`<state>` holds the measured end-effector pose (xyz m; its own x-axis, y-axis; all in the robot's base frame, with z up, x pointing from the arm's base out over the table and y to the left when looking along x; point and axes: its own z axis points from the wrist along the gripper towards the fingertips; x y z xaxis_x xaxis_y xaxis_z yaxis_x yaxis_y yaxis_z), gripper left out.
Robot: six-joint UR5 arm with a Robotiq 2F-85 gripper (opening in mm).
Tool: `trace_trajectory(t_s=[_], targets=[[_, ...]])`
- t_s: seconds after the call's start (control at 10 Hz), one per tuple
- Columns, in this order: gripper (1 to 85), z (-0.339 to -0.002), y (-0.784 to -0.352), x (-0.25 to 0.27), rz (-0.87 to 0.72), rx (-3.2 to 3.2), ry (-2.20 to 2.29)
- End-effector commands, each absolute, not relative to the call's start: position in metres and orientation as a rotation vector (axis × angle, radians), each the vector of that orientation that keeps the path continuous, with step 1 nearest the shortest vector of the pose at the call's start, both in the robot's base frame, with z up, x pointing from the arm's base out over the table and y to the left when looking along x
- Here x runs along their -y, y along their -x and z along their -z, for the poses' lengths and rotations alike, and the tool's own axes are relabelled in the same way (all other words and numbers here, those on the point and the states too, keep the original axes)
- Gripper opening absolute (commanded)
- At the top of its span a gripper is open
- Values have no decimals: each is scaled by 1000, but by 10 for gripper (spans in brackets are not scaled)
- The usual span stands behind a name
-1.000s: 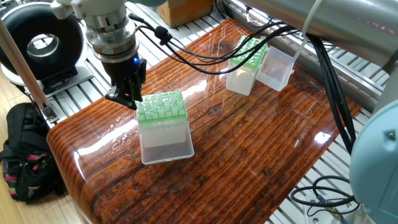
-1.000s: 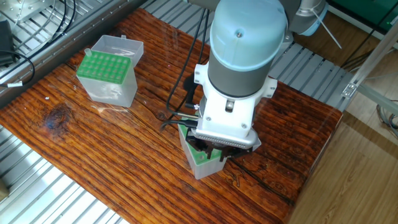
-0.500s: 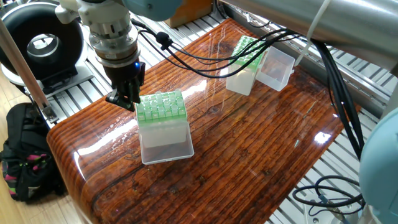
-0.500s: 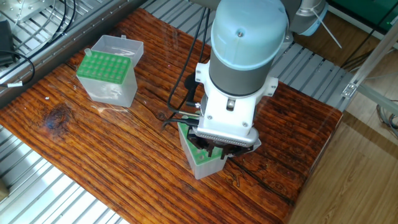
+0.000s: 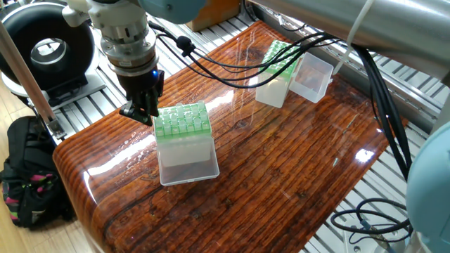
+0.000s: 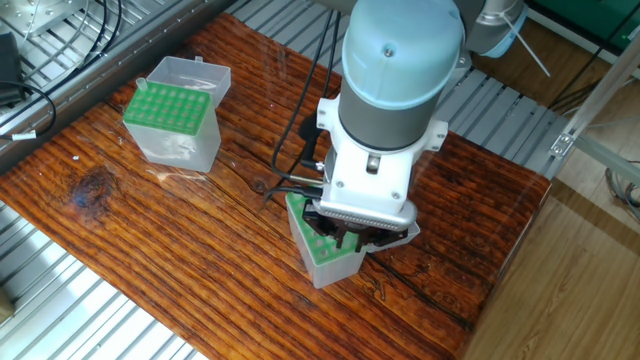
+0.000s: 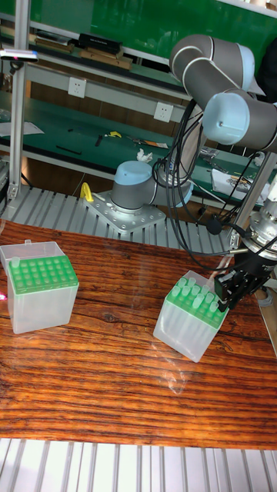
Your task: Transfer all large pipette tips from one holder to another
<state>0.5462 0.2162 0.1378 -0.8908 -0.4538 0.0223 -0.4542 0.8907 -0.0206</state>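
**Gripper poised at the edge of the nearer tip box**

The gripper is seen pointing downward at the outer edge of a green-topped box, its dark fingers level with the box's green rack and just beside it. The jaws are partly open, and nothing is seen held between them.

Rounded clear tops are seen standing up from the rack of this box in the tall fixed view; the large pipette tips themselves can be made out as separate tubes in that view.

A second green-topped box is placed well apart from the gripper, toward the opposite end of the wooden table, with a clear hinged lid open beside it.
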Motion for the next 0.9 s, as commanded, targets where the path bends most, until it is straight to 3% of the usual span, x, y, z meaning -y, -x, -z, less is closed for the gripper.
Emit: trace_trajectory(t_s=[0.0,0.8], targets=[[283,-139,-544,-218,-21,3039,-725],[263,-141,-547,-222,-26,3042,-709]])
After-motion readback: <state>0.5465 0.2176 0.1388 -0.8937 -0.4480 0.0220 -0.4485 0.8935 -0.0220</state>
